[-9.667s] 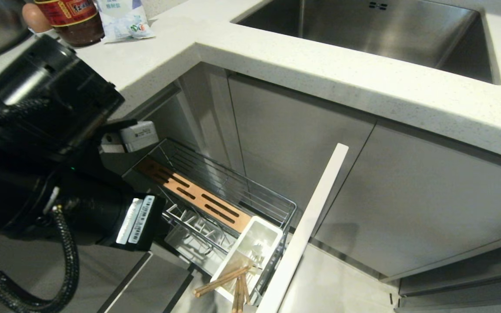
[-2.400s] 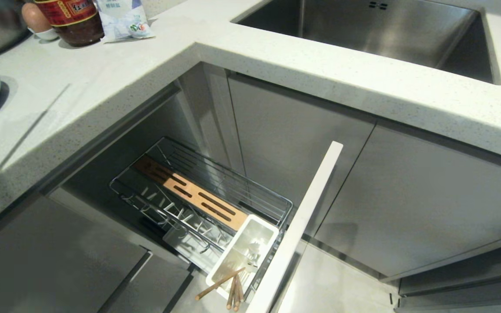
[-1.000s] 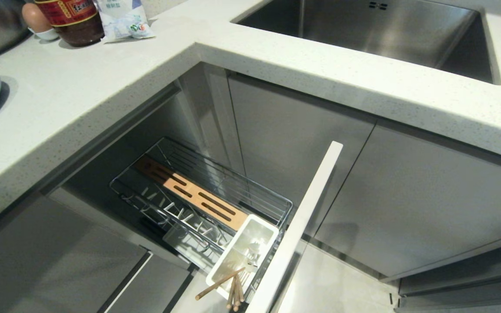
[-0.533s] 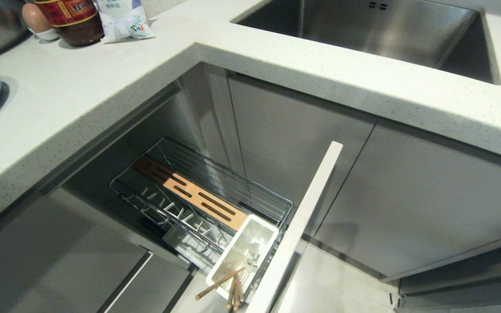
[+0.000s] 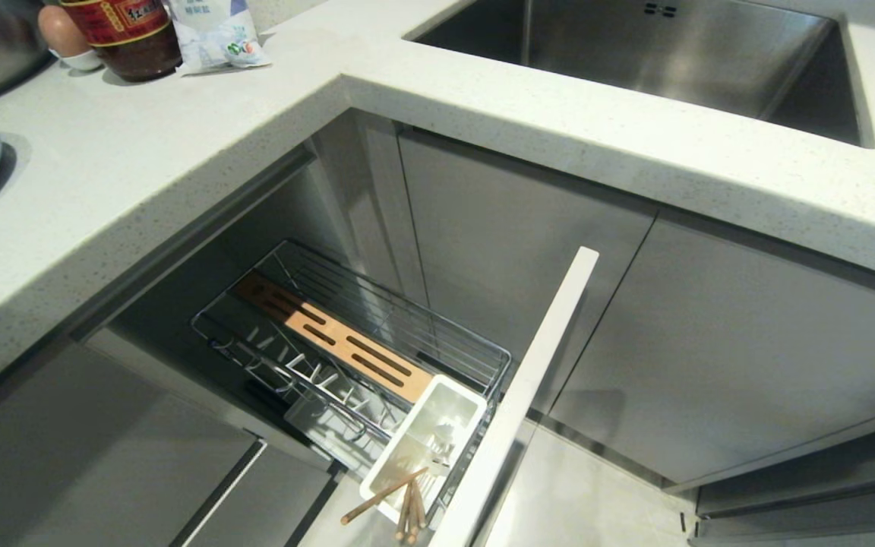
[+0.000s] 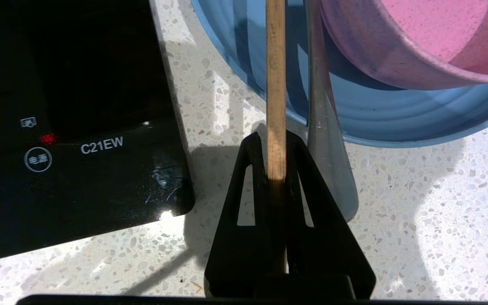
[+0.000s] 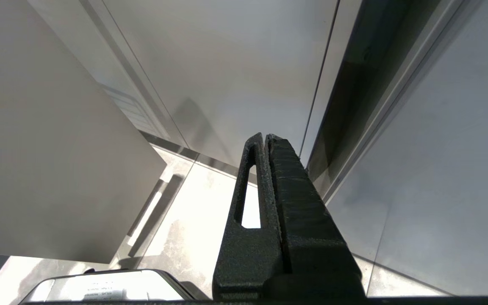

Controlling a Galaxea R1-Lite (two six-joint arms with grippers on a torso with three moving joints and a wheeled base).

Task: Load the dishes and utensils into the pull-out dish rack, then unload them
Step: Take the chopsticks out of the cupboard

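Pink bowl [image 6: 417, 38], blue plate [image 6: 379, 114], speckled white counter [image 6: 430, 212].

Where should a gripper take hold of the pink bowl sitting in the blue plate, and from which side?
The pink bowl is best gripped by its rim, coming from above with one finger inside and one outside. Its wall is deep and thin, and it sits inside the blue plate, whose raised edge would likely block a low sideways approach. The left gripper is shut on a chopstick now.
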